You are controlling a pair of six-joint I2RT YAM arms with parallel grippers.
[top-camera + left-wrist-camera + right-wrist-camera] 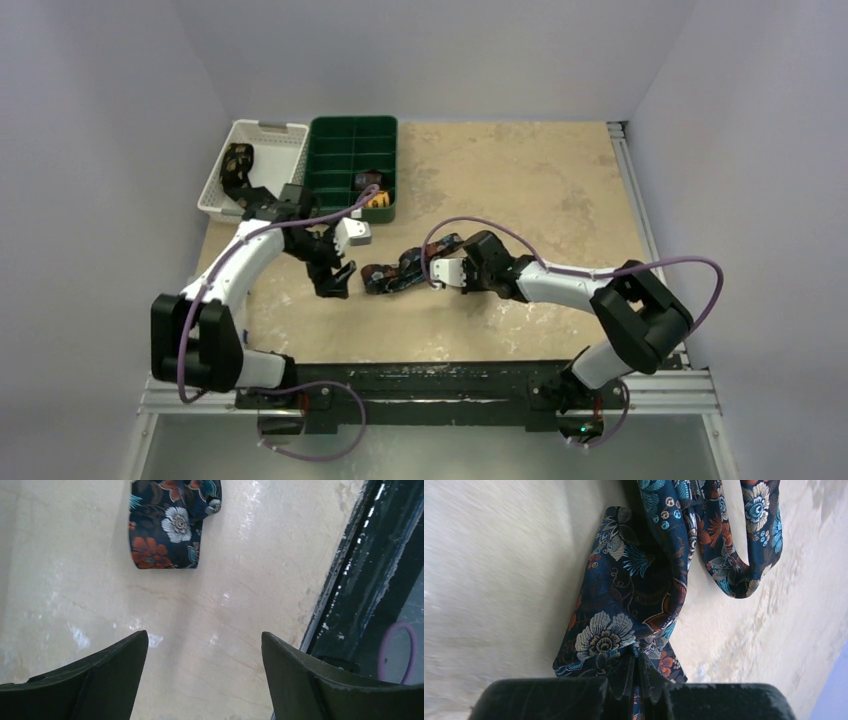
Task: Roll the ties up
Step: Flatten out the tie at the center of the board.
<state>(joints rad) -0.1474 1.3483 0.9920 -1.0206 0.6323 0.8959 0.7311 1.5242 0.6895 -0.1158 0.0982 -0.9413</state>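
Beige table (560, 190), navy tie (400, 268) stretched left-right mid-table. Right gripper (636, 682) clamped tight on its right part; left gripper (205, 670) spread wide, holding nothing, just off the left end, nearest there.

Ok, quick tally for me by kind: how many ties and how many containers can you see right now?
Ties: 4 (navy floral tie on the table, dark-and-gold tie in the basket, dark rolled tie and yellow rolled tie in the tray)
Containers: 2 (white basket, green tray)
Total: 6
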